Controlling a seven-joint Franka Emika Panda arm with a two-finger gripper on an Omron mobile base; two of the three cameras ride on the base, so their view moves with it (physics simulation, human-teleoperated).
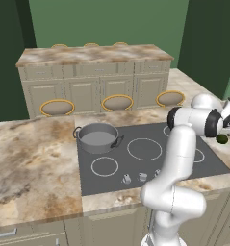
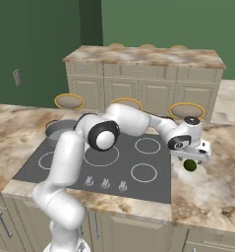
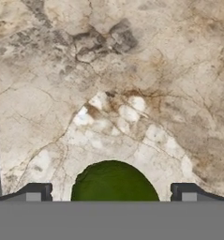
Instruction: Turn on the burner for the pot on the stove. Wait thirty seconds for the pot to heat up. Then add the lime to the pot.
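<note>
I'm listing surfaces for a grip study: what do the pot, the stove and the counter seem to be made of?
The pot looks like brushed grey steel, with a dull even sheen. The stove seems smooth dark glass or ceramic, flat with thin white rings. The counter looks like polished marble, veined beige and brown.

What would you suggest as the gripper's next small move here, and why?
Probably ease straight down a little, then close. In the hand view the lime sits on the counter between the open fingertips, and the gripper hovers just above it, to the right of the stove.
</note>
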